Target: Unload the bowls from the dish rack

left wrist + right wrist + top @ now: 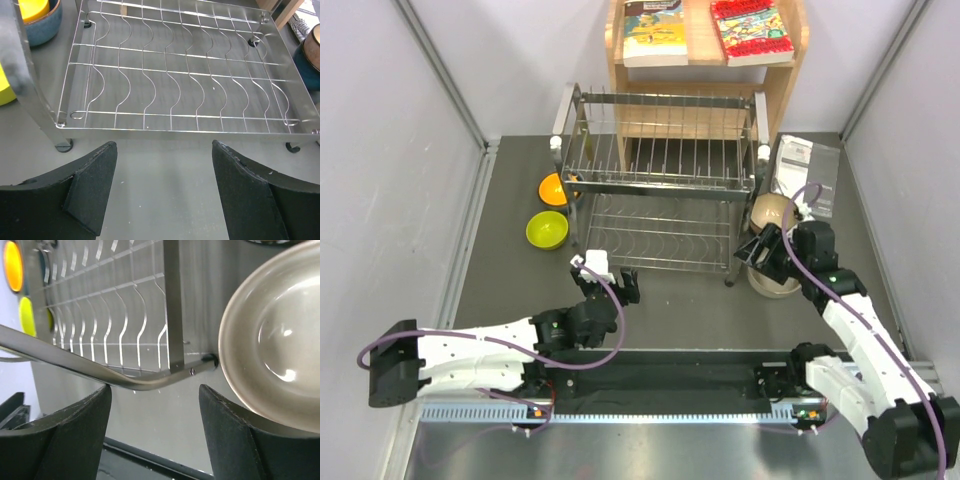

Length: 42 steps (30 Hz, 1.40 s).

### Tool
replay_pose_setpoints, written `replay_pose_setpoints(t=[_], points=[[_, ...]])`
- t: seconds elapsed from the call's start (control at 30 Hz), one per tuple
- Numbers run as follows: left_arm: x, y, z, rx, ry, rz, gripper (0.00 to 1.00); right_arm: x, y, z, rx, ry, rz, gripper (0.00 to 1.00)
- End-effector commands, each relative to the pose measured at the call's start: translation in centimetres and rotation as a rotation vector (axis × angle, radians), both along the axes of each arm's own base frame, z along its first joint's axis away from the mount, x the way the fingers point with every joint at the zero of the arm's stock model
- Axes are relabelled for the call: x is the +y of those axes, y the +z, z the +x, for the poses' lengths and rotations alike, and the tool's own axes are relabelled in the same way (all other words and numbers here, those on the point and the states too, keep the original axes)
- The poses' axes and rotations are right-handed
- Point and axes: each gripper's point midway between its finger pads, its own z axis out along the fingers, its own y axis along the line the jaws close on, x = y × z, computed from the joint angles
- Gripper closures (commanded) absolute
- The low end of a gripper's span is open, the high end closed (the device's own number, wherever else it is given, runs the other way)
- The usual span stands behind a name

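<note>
Right of the bare dish rack (660,190), your right gripper (155,392) hangs released beside the beige bowl (280,335), apparently unloaded there; your left gripper (165,150) waits spread in front

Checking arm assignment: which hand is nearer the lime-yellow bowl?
Left. The left hand sits near-right of the lime-yellow bowl; the right hand is right of the dish rack, at its other side.
</note>
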Motion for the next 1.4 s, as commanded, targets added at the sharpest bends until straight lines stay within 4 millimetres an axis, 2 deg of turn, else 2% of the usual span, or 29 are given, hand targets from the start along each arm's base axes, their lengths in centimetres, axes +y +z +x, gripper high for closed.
replay_pose_setpoints(t=[0.0,0.27,0.37,0.47,0.53,0.57,0.6,0.67,0.7,0.77,0.87,0.9,0.93,1.0,1.17,1.33,1.37], points=[[0.0,1.2,0.2,-0.011,0.018,-0.034,0.19,-0.9,0.9,3.0,-0.064,-0.059,-0.06,0.3],[0.7,0.7,0.1,-0.009,0.023,-0.031,0.19,-0.7,1.4,4.5,-0.076,-0.054,-0.065,0.29],[1.3,0.6,0.1,-0.01,0.04,-0.018,0.18,-0.5,2.5,4.1,-0.102,-0.04,-0.058,0.27],[2.1,0.4,0.2,-0.005,0.07,-0.01,0.17,-0.5,3.8,2.6,-0.131,-0.021,-0.051,0.26],[2.9,-0.1,0.2,0.02,0.102,-0.037,0.16,-1.4,4.5,1.1,-0.15,-0.039,-0.073,0.25],[3.6,-0.5,0.2,0.034,0.121,-0.031,0.16,-2.4,5.6,0.6,-0.194,-0.087,-0.092,0.24],[4.2,-1.1,0.0,0.052,0.14,-0.048,0.16,-3.2,5.2,-0.1,-0.179,-0.121,-0.119,0.23],[5.4,-0.9,-0.2,0.045,0.172,-0.093,0.16,-6.0,6.4,-0.4,-0.236,-0.247,-0.193,0.22],[6.0,-0.7,-0.4,0.046,0.182,-0.112,0.17,-6.4,6.5,-0.4,-0.246,-0.261,-0.212,0.23],[7.1,-0.3,-0.3,0.046,0.219,-0.111,0.17,-7.4,6.2,0.0,-0.233,-0.288,-0.26,0.22],[9.3,0.9,-0.3,0.066,0.309,-0.082,0.17,-7.3,5.4,1.0,-0.199,-0.284,-0.271,0.22],[9.5,2.6,-0.1,0.06,0.334,-0.107,0.17,-7.3,5.5,1.2,-0.201,-0.293,-0.269,0.22],[10.8,2.2,-0.6,0.084,0.357,-0.031,0.17,-7.8,5.8,1.7,-0.22,-0.32,-0.276,0.23],[11.5,4.1,-0.7,0.082,0.414,-0.084,0.17,-8.4,6.3,2.3,-0.252,-0.354,-0.292,0.23],[13.4,5.8,-1.1,0.065,0.46,-0.064,0.16,-9.1,7.8,3.9,-0.279,-0.364,-0.33,0.22],[15.7,8.4,-0.7,0.016,0.518,-0.11,0.15,-9.2,8.6,4.1,-0.313,-0.346,-0.327,0.22],[16.1,8.8,-0.7,0.012,0.508,-0.051,0.15,-9.2,8.8,4.0,-0.323,-0.348,-0.324,0.22]])
